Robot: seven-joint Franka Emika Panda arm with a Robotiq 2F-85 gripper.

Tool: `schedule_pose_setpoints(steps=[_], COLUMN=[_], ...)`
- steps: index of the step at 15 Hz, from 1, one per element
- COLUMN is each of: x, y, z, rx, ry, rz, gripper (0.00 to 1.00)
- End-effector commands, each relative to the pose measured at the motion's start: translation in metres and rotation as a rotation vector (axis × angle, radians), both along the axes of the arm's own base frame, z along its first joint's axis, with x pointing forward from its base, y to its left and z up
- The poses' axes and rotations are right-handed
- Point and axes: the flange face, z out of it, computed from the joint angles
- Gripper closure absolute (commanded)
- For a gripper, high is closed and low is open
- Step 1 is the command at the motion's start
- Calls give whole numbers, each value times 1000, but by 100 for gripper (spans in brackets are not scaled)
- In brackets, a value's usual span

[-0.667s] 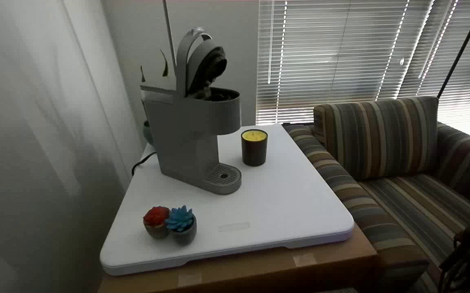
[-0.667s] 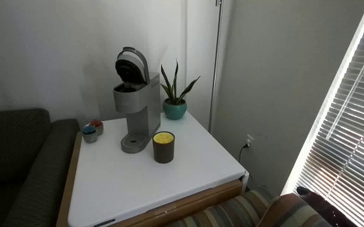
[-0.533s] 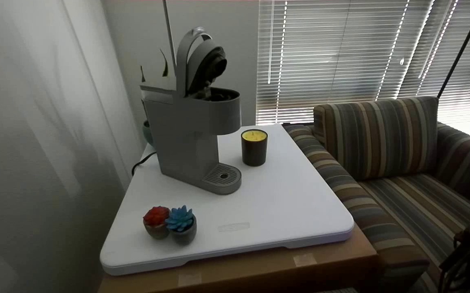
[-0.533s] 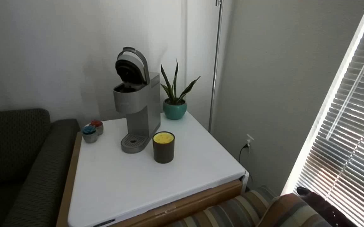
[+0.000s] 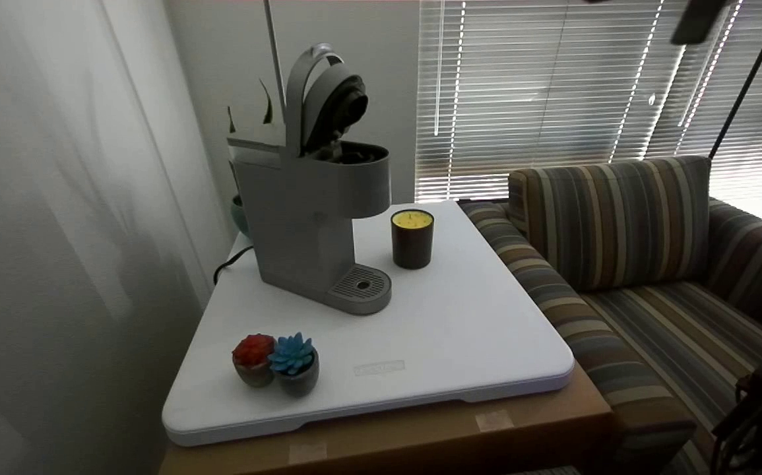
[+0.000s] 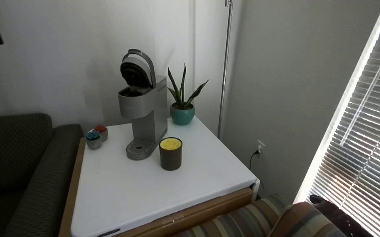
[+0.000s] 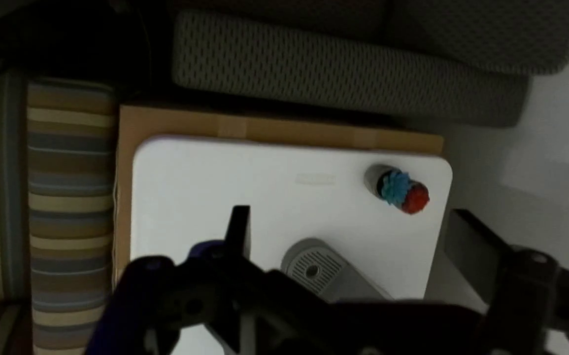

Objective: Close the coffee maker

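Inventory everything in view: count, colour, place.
Tabletop: 1, white, on box
Box: 1, brown, under tabletop
Coffee maker: 1, grey, tabletop, lid raised
Candle: 1, dark, yellow top, tabletop
Red succulent: 1, red, tabletop
Blue succulent: 1, blue, tabletop
Potted plant: 1, green and teal, tabletop
Cord: count unclear, black, behind coffee maker
Outlet: 1, white, wall
Pole: 1, silver, near wall
Armchair: 1, striped brown-grey, beside tabletop
Couch: 1, dark grey, beside tabletop
Blinds: count unclear, pale, past armchair
Rod: 1, black, by blinds
Gripper: 1, black, midair, open

Gripper (image 7: 352, 229) aloft — fingers (image 7: 472, 254) spread wide apart.
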Motion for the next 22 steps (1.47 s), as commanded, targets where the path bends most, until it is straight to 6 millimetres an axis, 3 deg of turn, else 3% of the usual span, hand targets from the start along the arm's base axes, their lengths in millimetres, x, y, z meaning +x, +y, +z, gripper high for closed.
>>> schedule_pose_setpoints(steps=[1,3,5,7,10,15,22], x=[14,24,21,4,10,59,141], y=[-4,-6,-3,5,10,3,12], z=[-3,-12,-7,-10,-14,-18,-11], rx=[18,20,20,10,4,-12,-2], ry=[-22,-14,-22,18,26,15,-80], rz=[-30,-39,-33,-26,-5,65,172], gripper=[0,0,0,0,0,0,0])
